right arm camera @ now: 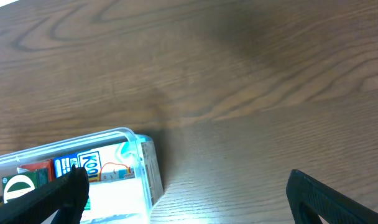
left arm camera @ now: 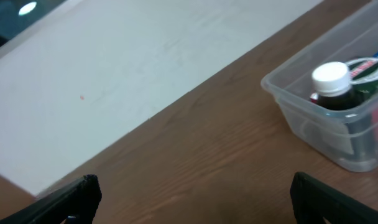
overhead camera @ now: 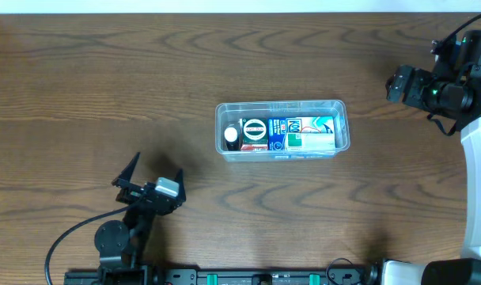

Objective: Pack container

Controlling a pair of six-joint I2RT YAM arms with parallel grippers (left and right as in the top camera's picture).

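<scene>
The clear plastic container [overhead camera: 282,107] sits at the table's middle. It holds a dark bottle with a white cap [overhead camera: 232,136], a round green-labelled item [overhead camera: 254,129] and blue and white packets [overhead camera: 304,133]. The container also shows in the left wrist view [left arm camera: 288,106] with the bottle [left arm camera: 333,84], and in the right wrist view [right arm camera: 148,168]. My left gripper [overhead camera: 149,176] is open and empty, near the front left, well apart from the container. My right gripper [overhead camera: 400,85] is open and empty at the far right, away from the container.
The brown wooden table [overhead camera: 106,87] carries nothing else. A white wall or board [left arm camera: 114,68] shows beyond the table's far edge. The right arm's white link runs along the right edge. A black cable [overhead camera: 66,245] runs by the left arm.
</scene>
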